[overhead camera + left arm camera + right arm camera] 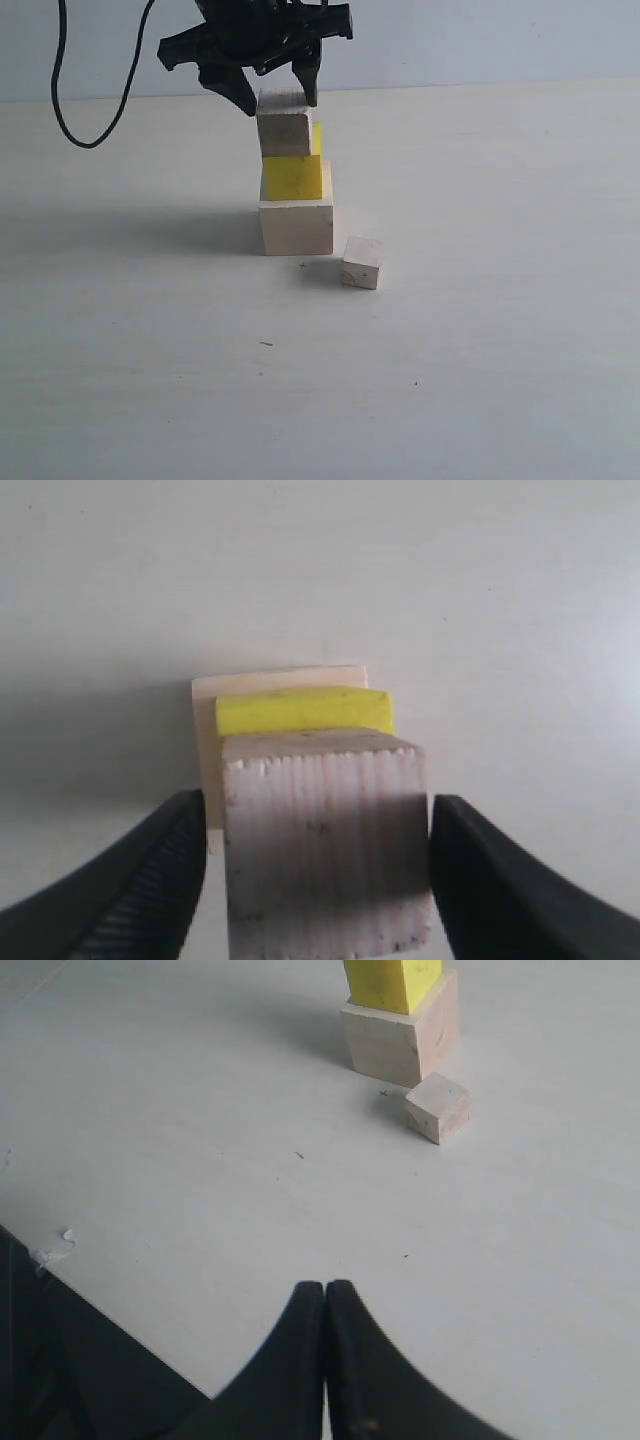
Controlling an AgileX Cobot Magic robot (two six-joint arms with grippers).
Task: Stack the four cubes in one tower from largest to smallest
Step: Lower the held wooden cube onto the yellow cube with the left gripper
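A three-cube column stands mid-table: the large wooden cube (296,225) at the bottom, the yellow cube (292,177) on it, and the medium wooden cube (285,135) on top, shifted a little left. My left gripper (278,100) straddles the medium cube (325,850) from above. It is open, with a thin gap between the cube and the left finger (150,880). The small wooden cube (362,262) lies on the table just right of the column's base. My right gripper (326,1290) is shut and empty, well back from the small cube (438,1107).
A black cable (60,100) hangs at the far left over the table. In the right wrist view the table edge (90,1320) runs close beside the right gripper, with dark space beyond it.
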